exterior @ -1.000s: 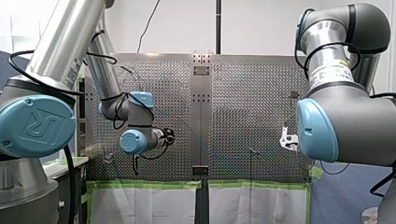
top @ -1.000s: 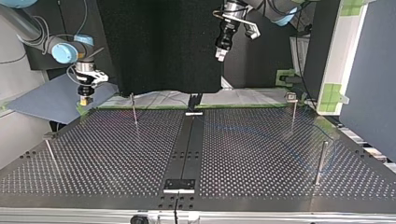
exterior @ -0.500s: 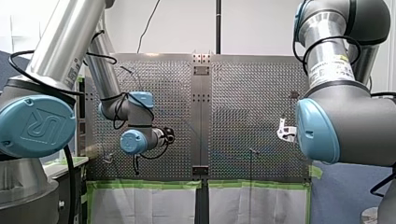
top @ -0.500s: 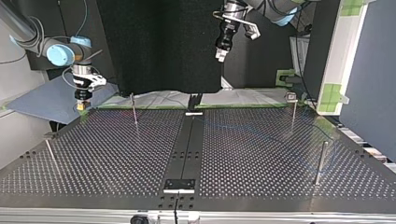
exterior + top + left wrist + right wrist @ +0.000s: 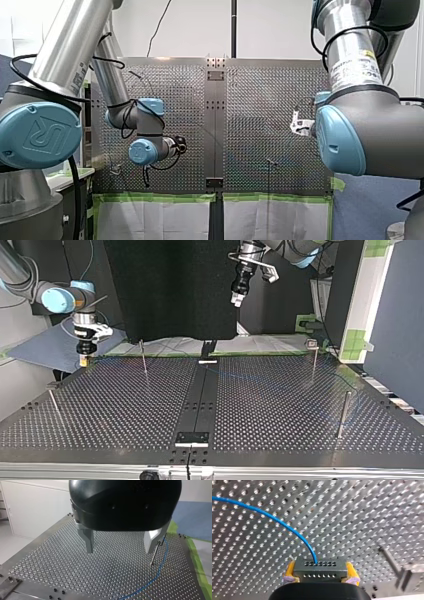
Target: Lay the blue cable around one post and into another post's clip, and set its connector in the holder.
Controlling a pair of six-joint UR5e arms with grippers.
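Pads [image 5: 290,571] of yellow on my right gripper [image 5: 320,573] pinch the connector [image 5: 320,567], a grey block with two rows of small holes, nearest in the right wrist view. The blue cable [image 5: 274,518] leaves the block's upper row. It arcs away ahead of the gripper toward ten o'clock, over the perforated table [image 5: 352,512]. At about three o'clock from the block stands a metal post [image 5: 390,559], apart from the gripper.

In the left wrist view my left gripper [image 5: 119,551] hangs above the table, its metal fingers [image 5: 88,541] spread wide with nothing between them. Just past one finger a thin post [image 5: 154,555] rises from the plate. The cable meets its top and curves off toward six o'clock across the holes.

In the top view, the near-left post [image 5: 55,407] stands at eight o'clock on the table and the near-right post [image 5: 342,412] at four o'clock. Further back, the clip-topped post [image 5: 313,360] stands at one o'clock, with the cable showing only faintly on that half of the plate. Beyond these, my right gripper sits low over the far corner at ten o'clock. My left gripper is at twelve o'clock, well above the table.
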